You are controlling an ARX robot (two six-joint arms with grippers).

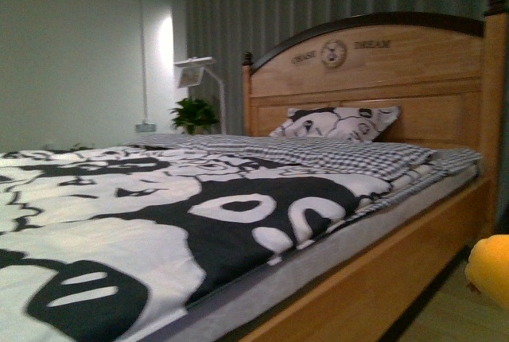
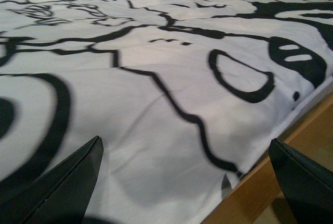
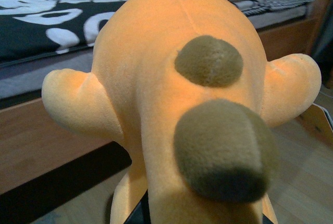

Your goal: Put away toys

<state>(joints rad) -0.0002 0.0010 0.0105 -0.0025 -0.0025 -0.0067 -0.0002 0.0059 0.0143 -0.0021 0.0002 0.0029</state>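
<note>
The yellow-orange plush animal (image 3: 177,78) fills the right wrist view. It appears raised off the floor beside the wooden bed frame (image 1: 374,278), at the right edge of the front view. It sits so close to the camera that the right pincer is hidden. I cannot tell whether that pincer pinches it, though that seems likely. The left pincer (image 2: 184,146) hovers spread and empty over the black-and-white duvet (image 2: 156,78), probably to stay clear.

Holds the left gripper (image 2: 184,139) wide open, dark jaws spread far apart. Shows only a dark sliver of the right gripper (image 3: 142,212), grip unreadable.
</note>
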